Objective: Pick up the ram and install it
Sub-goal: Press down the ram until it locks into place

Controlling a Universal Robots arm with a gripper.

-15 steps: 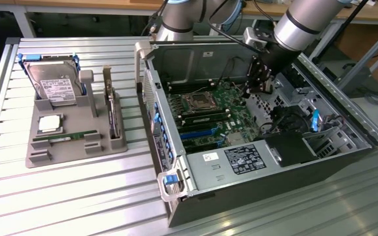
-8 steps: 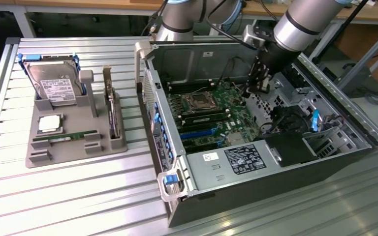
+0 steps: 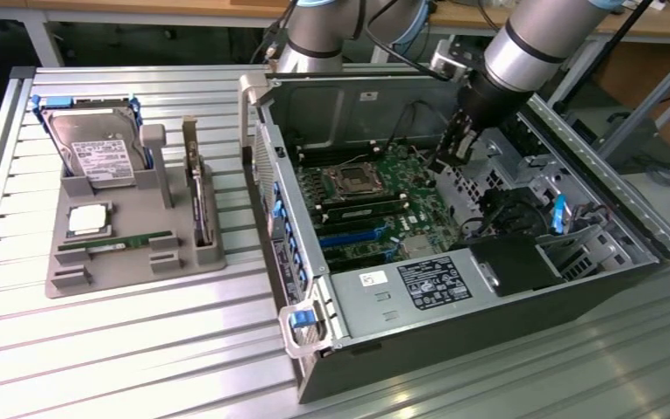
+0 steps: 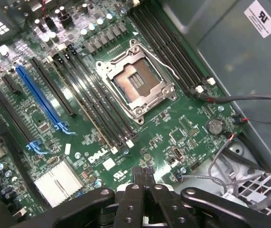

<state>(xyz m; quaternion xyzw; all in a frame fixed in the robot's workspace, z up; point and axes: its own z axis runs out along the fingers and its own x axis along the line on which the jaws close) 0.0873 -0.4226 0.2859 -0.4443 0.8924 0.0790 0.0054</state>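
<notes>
The ram (image 3: 116, 243), a thin green stick, lies flat in a slot along the front of the grey holder tray (image 3: 102, 279) on the table (image 3: 137, 349), well apart from the end effector (image 3: 457, 144). The arm reaches down from the exterior view's upper right into the open computer case (image 3: 614, 288), its end effector hanging over the motherboard (image 3: 370, 209) near the empty processor socket (image 4: 137, 80). In the wrist view the end effector's black fingers (image 4: 137, 178) sit pressed together with nothing between them, above the board's edge. The tray also carries a silver hard drive (image 3: 93, 148) leaning upright at the back, a square chip (image 3: 88, 219) lying flat, and an expansion card (image 3: 201, 201) standing on edge.
</notes>
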